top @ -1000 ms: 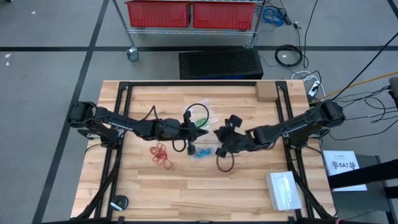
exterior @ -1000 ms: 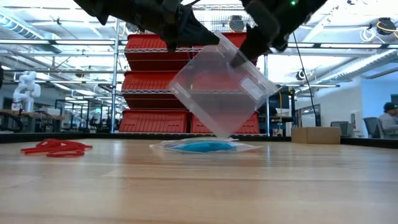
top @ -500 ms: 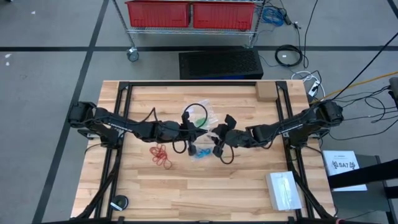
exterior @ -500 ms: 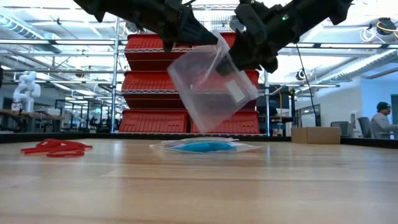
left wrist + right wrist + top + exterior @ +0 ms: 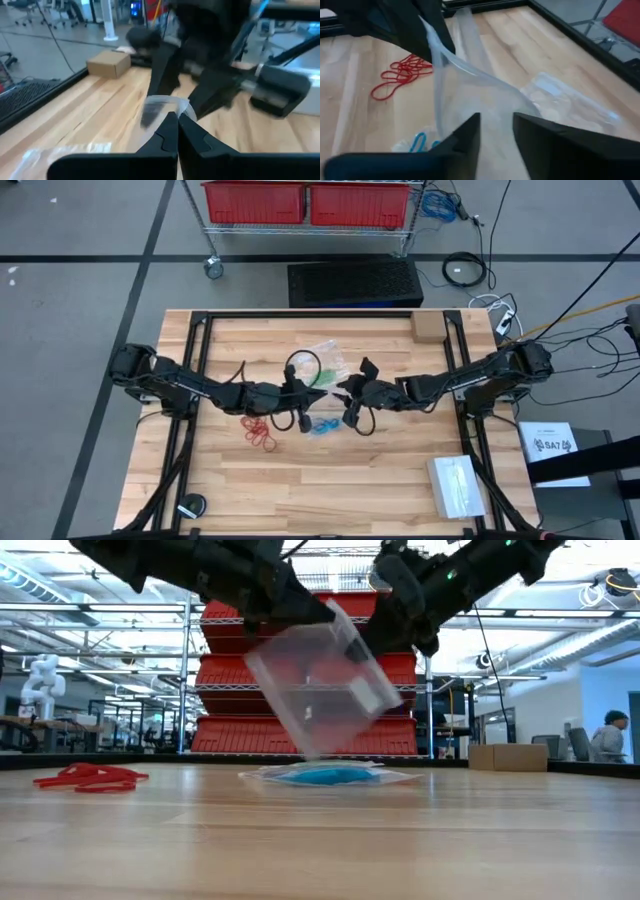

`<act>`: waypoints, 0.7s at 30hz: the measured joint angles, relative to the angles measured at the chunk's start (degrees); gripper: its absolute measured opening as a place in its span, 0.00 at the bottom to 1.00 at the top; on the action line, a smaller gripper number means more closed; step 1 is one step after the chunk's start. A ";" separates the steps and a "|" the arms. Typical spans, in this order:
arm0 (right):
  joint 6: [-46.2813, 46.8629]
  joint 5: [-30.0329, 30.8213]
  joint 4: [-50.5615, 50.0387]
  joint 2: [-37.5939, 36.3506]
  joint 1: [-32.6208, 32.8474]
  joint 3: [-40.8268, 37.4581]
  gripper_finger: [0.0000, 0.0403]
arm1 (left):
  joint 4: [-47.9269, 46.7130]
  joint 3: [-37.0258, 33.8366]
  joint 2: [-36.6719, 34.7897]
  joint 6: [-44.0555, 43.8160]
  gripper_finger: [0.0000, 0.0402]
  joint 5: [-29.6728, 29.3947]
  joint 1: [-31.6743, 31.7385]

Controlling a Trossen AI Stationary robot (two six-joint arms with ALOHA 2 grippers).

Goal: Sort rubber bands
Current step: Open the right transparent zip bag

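High view: both grippers meet mid-worktop (image 5: 400, 480), red bands (image 5: 259, 430) loose; low view: left gripper (image 5: 300, 612) clenched on bag (image 5: 318, 690), hanging above blue bands (image 5: 322, 775); right wrist view: right gripper (image 5: 496, 132) parted at bag mouth, likely opening it for loading next.

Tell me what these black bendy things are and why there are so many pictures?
They are two robot arms at a wooden table. Each ends in a claw. One camera looks down from above, one sits low at table height, and one rides on each arm's wrist.

The left claw is pinched shut on the edge of a clear plastic bag, which hangs in the air. The right claw is at the bag's other side with its fingers apart around that edge.

On the table lie red rubber bands, loose. Blue rubber bands lie inside a flat clear bag. Green rubber bands lie in another bag farther back. A small cardboard box sits in a corner.
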 joint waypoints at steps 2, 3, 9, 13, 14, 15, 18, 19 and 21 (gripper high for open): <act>-0.59 -2.30 1.65 0.78 -0.43 0.00 0.13 | 0.41 -0.46 0.00 0.07 0.00 0.07 0.01; -1.30 -3.35 2.78 1.14 -0.57 0.00 0.08 | 0.44 -0.50 0.00 0.39 0.00 0.11 0.01; -2.59 -4.82 3.75 1.23 -1.66 0.00 0.01 | 1.86 -0.50 0.00 1.66 0.00 0.17 0.05; -3.05 -7.64 5.22 1.23 -2.36 0.02 0.00 | 2.18 -0.50 0.00 1.67 0.00 0.22 0.05; -3.16 -8.02 5.22 1.23 -2.45 0.02 0.00 | 2.18 -0.50 0.00 1.67 0.00 0.28 0.05; -3.63 -8.02 5.26 1.23 -2.68 0.02 0.00 | 2.25 -0.50 0.00 1.67 0.00 0.39 0.05; -4.72 -7.97 5.35 1.23 -3.15 0.02 0.01 | 3.72 -0.50 0.00 2.71 0.00 0.39 0.05; -4.77 -7.97 5.34 1.23 -3.23 0.02 0.03 | 4.34 -0.50 -0.02 3.10 0.00 0.39 0.05; -4.78 -7.97 5.69 1.23 -3.43 0.02 0.08 | 4.97 -0.50 -0.02 4.07 0.00 0.67 0.05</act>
